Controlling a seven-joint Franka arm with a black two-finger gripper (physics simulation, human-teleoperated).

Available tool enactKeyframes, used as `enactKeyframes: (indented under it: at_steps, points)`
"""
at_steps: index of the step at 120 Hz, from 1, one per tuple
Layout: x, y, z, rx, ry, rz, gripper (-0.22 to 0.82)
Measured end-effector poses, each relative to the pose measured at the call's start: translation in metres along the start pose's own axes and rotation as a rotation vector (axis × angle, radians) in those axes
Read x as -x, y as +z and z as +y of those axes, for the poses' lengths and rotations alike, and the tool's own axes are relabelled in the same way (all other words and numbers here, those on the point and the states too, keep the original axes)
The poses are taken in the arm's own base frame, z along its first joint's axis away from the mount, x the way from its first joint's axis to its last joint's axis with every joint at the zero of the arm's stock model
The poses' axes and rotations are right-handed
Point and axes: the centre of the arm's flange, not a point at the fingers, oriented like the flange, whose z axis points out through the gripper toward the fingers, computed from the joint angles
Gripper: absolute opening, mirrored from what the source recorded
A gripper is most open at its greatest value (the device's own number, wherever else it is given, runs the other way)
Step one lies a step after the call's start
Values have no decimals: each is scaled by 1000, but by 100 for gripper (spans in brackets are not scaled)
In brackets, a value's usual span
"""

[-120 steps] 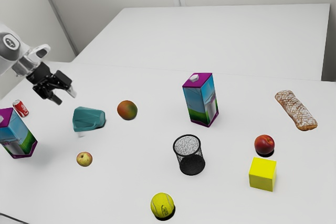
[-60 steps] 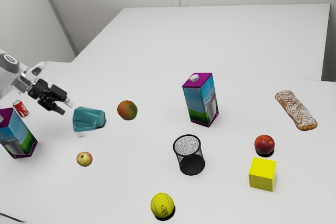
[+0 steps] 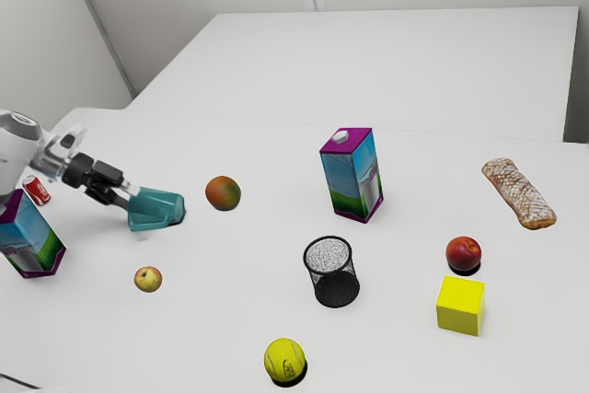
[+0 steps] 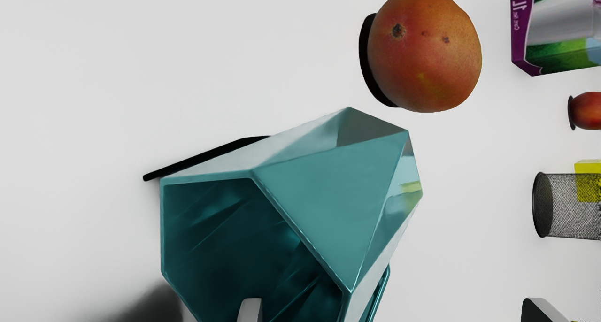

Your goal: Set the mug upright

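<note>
Bright, even light, with solid black shadows beside the mango [image 4: 425, 49] and the glossy mug [image 4: 324, 195]

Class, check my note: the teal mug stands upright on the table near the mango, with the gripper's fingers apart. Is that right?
No: the teal mug lies on its side, its open mouth facing the gripper, as the wrist view shows. The rest is right: it is on the table near the mango, and the gripper's fingers are apart.
</note>
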Motion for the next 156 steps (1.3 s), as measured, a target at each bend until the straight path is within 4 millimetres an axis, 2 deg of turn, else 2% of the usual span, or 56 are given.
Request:
enactKeyframes:
  at_steps: [21,29,40,65,75,89,121,134,144,156]
  points:
    - [-4,13,4,51,40,-2,60]
    - [-6,18,4,72,49,9,56]
    - [-6,24,1,94,55,19,44]
    - [-7,25,1,110,77,29,5]
    - [-9,24,4,109,91,31,-4]
    - [-12,21,12,100,113,31,-11]
    - [-29,11,62,-27,209,-29,-14]
    - [-40,5,95,-123,265,-75,-14]
    - [-53,11,126,-201,321,-127,-14]
    - [-65,22,150,-281,363,-174,-15]
